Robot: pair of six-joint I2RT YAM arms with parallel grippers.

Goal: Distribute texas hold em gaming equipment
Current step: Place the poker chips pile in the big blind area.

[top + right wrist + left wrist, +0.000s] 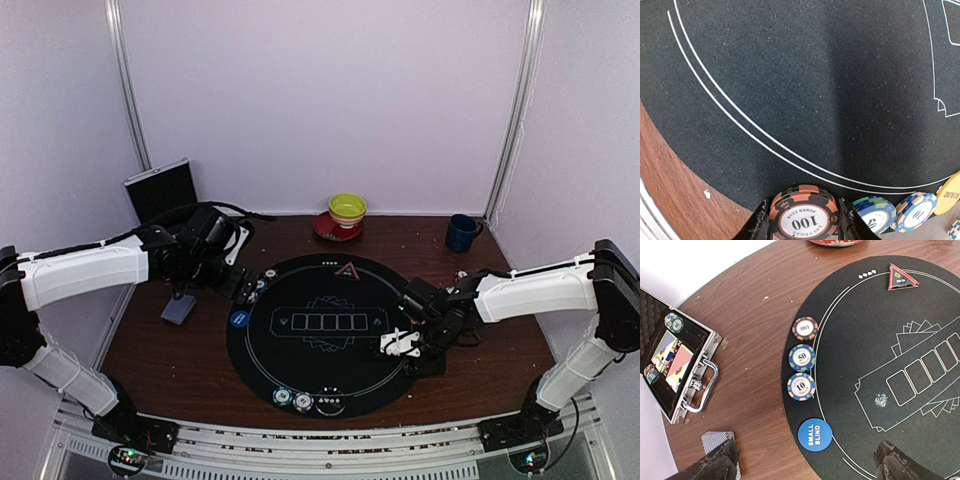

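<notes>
A: Top view: right end effector point(400, 343) sat low over the mat point(260, 350), right of centre. Left end effector point(243, 283) hovered at its left rim.

B: Left wrist: spread wide, empty, chip row point(801, 358) just ahead.

A: Right wrist: pinching the 100 chip point(804, 216) edgewise at bottom centre, 50 chip point(875, 212) just right.

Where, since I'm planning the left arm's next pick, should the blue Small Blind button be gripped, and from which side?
Grip the Small Blind button by its thin rim, coming straight down from above: it lies flat on the black mat, so likely only the edge offers purchase. Pinch across the sides clear of the 10 chip, which sits close beside it.
</notes>
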